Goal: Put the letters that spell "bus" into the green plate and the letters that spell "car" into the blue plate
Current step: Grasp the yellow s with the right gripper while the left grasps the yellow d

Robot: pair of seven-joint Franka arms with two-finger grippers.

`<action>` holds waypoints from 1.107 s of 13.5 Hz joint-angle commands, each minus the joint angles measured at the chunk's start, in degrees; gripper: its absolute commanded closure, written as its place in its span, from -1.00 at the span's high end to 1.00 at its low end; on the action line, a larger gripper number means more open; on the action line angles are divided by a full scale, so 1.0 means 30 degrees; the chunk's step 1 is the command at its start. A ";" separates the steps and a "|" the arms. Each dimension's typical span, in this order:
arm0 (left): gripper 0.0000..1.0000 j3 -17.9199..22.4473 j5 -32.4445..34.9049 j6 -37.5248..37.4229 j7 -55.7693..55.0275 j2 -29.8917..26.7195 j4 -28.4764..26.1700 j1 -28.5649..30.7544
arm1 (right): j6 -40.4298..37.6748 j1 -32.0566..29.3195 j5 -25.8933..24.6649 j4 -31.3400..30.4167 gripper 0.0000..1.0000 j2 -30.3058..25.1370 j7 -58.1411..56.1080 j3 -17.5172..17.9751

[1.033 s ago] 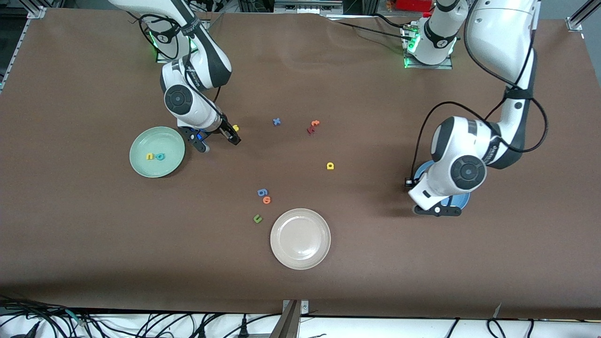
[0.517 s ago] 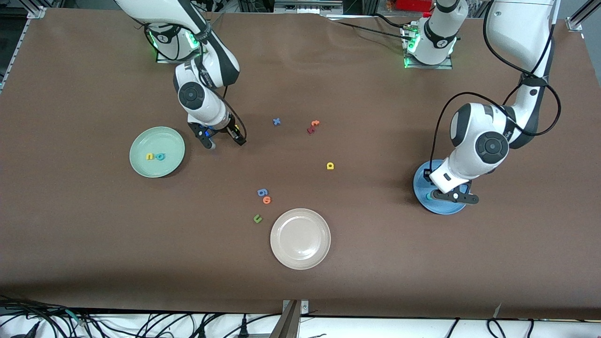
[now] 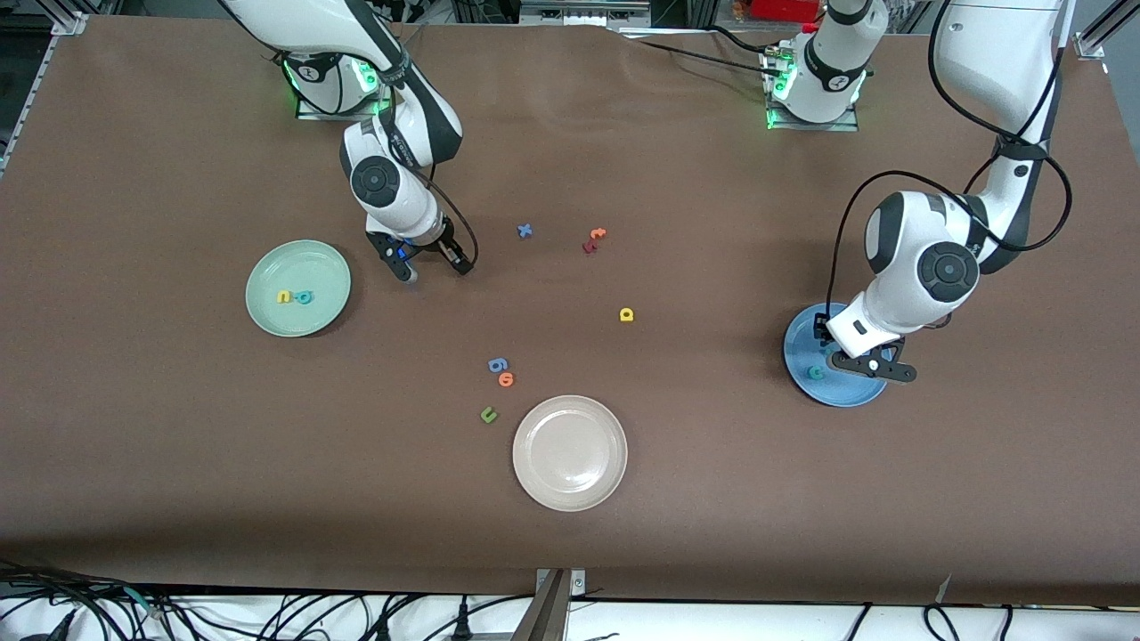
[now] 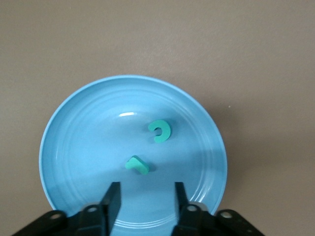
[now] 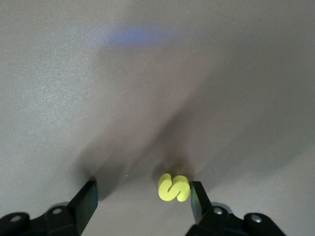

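Observation:
My right gripper [image 3: 434,265] [image 5: 142,195] is low over the table beside the green plate [image 3: 267,267], open. The yellow "s" [image 5: 173,187] lies between its jaws, close against one finger; the front view hides it. In the green plate lie the yellow "u" [image 3: 284,296] and the teal "b" [image 3: 305,296]. My left gripper [image 3: 871,367] [image 4: 145,201] hangs open and empty over the blue plate [image 3: 802,343] [image 4: 83,142]. That plate holds the teal "c" [image 3: 815,371] [image 4: 160,131] and the teal "r" [image 4: 137,165]. The yellow "a" [image 3: 626,314] lies on the table mid-way between the plates.
A beige-white plate [image 3: 570,452] sits nearest the front camera. Close to it lie a dark green "u" [image 3: 488,414], an orange "o" [image 3: 506,380] and a blue 6-like piece [image 3: 498,365]. A blue "x" [image 3: 525,231] and an orange and dark-red pair [image 3: 593,240] lie farther from that camera.
My left gripper has opened over the blue plate, where the teal "r" now lies. My right gripper has come down beside the green plate until its jaws straddle the yellow "s".

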 commanded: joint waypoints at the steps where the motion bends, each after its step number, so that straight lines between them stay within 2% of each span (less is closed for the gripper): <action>1: 1.00 -0.0981 -0.0249 -0.0546 -0.1905 -0.0469 0.0259 -0.0294 | 0.0234 0.0069 -0.0019 -0.0433 0.55 -0.0268 -0.0171 -0.0021; 3: 1.00 -0.2505 -0.0136 -0.0664 -0.6264 -0.0440 0.0289 -0.0878 | 0.0234 0.0040 -0.0019 -0.0755 0.55 -0.0793 -0.0288 -0.0050; 4: 1.00 -0.2715 -0.0106 -0.0665 -0.8316 -0.0324 0.0318 -0.1607 | 0.0234 0.0039 -0.0019 -0.0901 0.55 -0.1115 -0.0289 -0.0108; 7: 1.00 -0.2747 -0.0250 -0.0636 -1.0678 0.0407 0.1136 -0.3077 | 0.0292 0.0039 -0.0019 -0.1428 0.55 -0.1703 -0.0289 -0.0196; 10: 1.00 -0.2952 -0.0281 -0.0636 -1.2778 0.1460 0.2511 -0.4246 | 0.2717 0.0039 -0.0019 -0.2745 0.55 -0.1675 -0.0493 -0.0372; 13: 1.00 -0.2952 -0.0165 -0.0316 -1.6265 0.3420 0.4210 -0.6092 | 0.2724 0.0039 0.0010 -0.2749 0.55 -0.1617 -0.0494 -0.0372; 15: 1.00 -0.2952 -0.0223 0.0213 -1.7122 0.4041 0.4624 -0.6272 | 0.2724 0.0039 0.0010 -0.2719 0.55 -0.1616 -0.0290 -0.0372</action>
